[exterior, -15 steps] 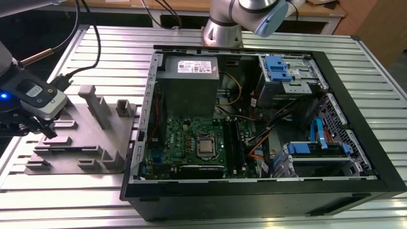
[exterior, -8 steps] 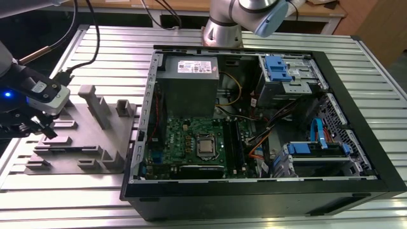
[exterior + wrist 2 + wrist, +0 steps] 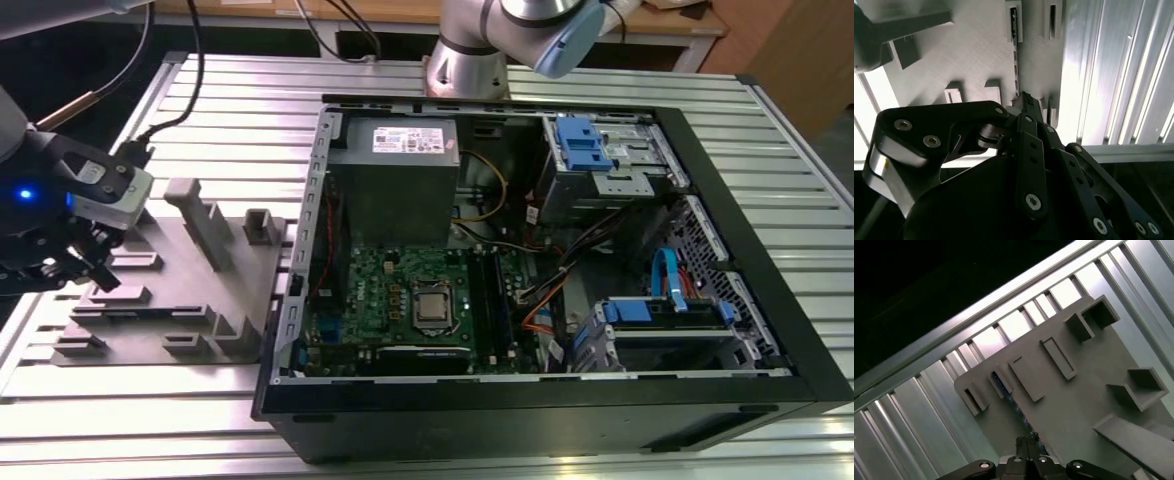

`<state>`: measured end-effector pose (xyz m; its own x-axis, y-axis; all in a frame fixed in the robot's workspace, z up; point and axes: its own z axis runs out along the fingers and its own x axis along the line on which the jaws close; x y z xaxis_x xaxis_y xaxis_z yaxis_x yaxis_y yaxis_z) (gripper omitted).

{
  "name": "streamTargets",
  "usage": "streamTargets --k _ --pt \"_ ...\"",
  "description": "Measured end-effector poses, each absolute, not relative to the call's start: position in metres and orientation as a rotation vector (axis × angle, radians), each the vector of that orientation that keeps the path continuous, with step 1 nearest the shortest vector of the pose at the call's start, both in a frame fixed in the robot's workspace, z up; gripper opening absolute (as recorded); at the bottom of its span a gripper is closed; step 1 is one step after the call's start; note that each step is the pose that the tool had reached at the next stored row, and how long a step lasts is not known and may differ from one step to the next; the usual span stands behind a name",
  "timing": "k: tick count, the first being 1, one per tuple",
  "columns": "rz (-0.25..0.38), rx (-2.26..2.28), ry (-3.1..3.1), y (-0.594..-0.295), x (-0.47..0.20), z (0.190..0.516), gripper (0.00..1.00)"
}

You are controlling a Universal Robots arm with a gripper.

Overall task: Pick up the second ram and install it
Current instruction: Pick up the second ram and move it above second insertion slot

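Black linkage bars of the end effector (image 3: 1026, 100) sit right up close in the second wrist view, and its fingertips are shut on nothing, over the second ram (image 3: 1015, 55). The stick stands on edge in a slot of the grey holder block (image 3: 974, 50), so it reads as a thin dark line running away from the tips. In the first wrist view the same stick (image 3: 1010, 399) has a bluish glint and leads off from the tips the other way. For the wider room you want the exterior view: the end effector (image 3: 91, 268) is down over the holder on the slatted metal counter (image 3: 200, 100), at that view's left. The open computer case (image 3: 747, 330) with its green motherboard (image 3: 387, 290) lies well apart, on that view's right.
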<state>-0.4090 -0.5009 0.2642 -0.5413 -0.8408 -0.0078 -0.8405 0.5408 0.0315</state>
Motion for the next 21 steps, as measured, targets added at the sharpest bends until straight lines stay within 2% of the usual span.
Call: streamTargets --k 21 --pt "-0.046 1.992 -2.411 -0.5009 -0.4090 0.2626 0.07"
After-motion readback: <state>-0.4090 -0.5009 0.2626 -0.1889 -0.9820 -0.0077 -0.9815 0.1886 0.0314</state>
